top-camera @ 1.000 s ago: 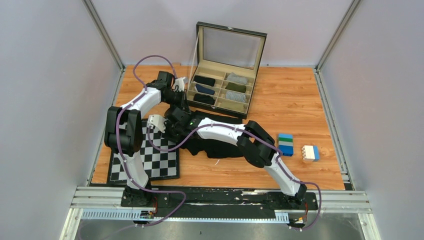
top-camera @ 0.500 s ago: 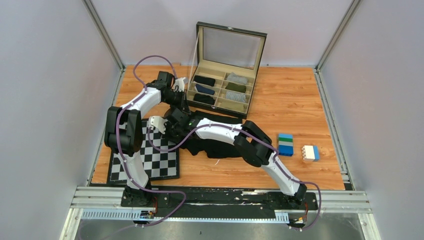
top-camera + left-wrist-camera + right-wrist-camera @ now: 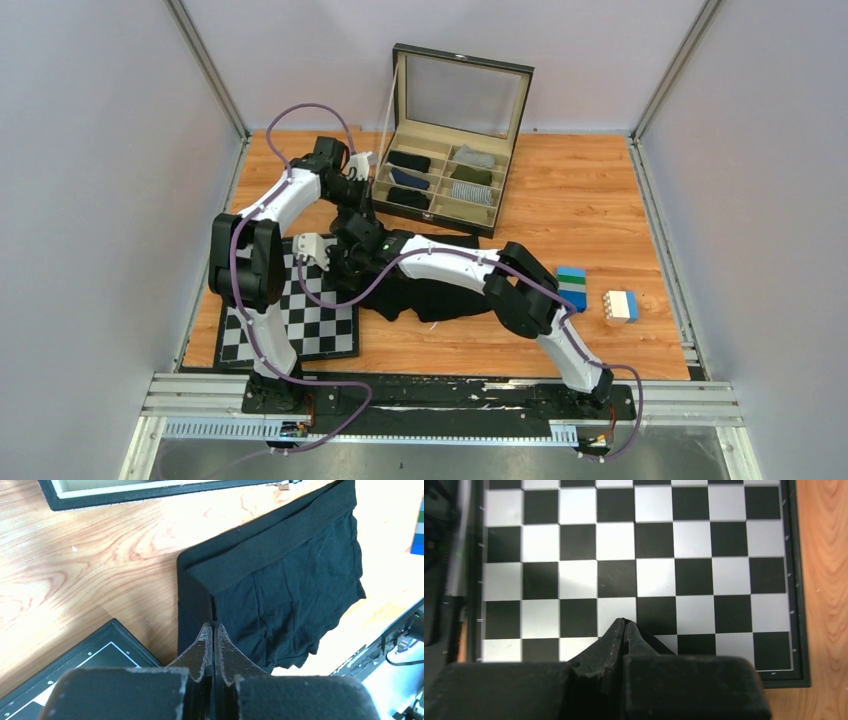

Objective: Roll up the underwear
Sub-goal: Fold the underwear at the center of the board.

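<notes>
The black underwear (image 3: 440, 297) lies flat on the wooden table, between the chessboard and the coloured blocks. In the left wrist view the underwear (image 3: 290, 580) has its waistband toward the box and its left side folded over. My left gripper (image 3: 360, 205) is shut and hovers beside the box; its fingertips (image 3: 214, 626) point at the folded edge from above, apart from the cloth. My right gripper (image 3: 335, 265) is shut and hovers over the chessboard (image 3: 704, 545), with no cloth seen between its fingers (image 3: 624, 622). The right forearm hides the underwear's upper left part in the top view.
An open compartment box (image 3: 450, 175) with rolled items stands at the back centre. The chessboard (image 3: 270, 335) lies at the near left. A blue-green block (image 3: 571, 288) and a white-blue block (image 3: 620, 305) sit at the right.
The underwear's visible lower left edge now reaches farther left. The right arm's elbow has shifted slightly right. The left arm has barely moved.
</notes>
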Controlling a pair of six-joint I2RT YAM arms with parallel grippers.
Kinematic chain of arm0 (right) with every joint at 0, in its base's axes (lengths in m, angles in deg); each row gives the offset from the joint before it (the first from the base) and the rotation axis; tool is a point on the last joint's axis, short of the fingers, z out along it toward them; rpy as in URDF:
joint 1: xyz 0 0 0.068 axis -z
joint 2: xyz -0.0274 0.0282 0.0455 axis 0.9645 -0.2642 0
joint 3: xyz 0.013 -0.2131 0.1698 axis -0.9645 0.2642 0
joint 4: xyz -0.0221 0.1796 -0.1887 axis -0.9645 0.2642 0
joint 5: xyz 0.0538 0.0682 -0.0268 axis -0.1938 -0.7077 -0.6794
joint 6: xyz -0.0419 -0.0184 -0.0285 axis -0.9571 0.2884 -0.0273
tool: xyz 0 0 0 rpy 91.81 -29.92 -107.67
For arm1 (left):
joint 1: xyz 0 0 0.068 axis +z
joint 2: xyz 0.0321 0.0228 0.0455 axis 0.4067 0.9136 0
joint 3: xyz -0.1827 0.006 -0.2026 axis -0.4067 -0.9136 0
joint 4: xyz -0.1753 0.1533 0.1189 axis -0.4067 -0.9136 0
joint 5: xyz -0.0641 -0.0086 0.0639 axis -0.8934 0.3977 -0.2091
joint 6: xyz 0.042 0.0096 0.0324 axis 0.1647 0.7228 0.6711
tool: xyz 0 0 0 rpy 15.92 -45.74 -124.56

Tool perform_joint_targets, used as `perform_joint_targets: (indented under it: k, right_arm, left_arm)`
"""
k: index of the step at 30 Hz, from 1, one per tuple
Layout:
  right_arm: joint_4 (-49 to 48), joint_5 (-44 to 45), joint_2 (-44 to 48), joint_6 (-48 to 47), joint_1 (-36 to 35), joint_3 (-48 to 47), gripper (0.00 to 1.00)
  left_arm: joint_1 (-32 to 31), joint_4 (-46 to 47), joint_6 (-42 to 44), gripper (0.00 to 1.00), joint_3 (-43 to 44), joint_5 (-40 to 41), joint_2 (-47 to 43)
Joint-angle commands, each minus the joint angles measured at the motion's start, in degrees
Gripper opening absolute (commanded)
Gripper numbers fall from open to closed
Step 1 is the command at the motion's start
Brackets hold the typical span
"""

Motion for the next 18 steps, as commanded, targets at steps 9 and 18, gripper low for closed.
perform_joint_targets:
  k: [9,18]
  right_arm:
    - [-5.4,-7.2,18.6,1.2,0.7,16.2,0.00]
    - [-2.2,-10.3,27.8,1.2,6.7,26.0,0.00]
  left_arm:
    - [-1.4,-5.2,2.0,0.00,4.6,-1.3,-2.3]
    - [-9.7,-2.1,-1.9,0.00,9.5,-0.1,1.1]
